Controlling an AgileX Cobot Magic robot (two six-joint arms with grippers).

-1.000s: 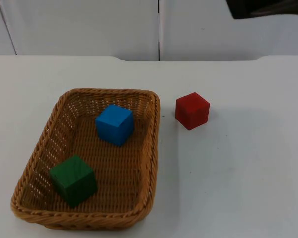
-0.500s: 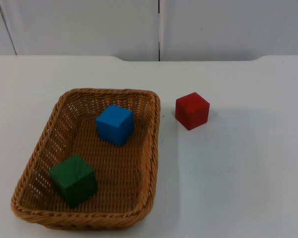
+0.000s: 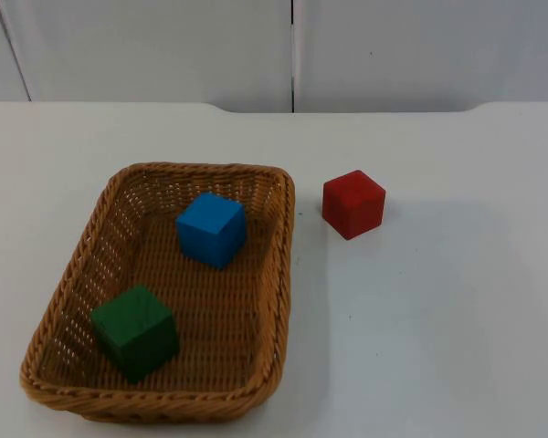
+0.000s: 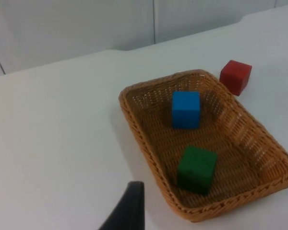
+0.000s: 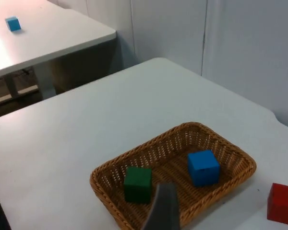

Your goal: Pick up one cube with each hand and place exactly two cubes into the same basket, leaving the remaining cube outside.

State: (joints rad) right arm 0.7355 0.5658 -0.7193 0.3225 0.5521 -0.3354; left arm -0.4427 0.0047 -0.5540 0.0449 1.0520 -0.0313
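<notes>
Cubes were accounted for: the blue cube [image 3: 211,229] and green cube [image 3: 135,331] lay apart on the floor of the wicker basket [image 3: 276,274], while the red cube [image 3: 353,203] stood on the table [image 3: 438,319] just beside its rim. The placing step appeared complete. Both arms were drawn back high above the table; their finger state could not be determined. No further move seemed called for.
</notes>
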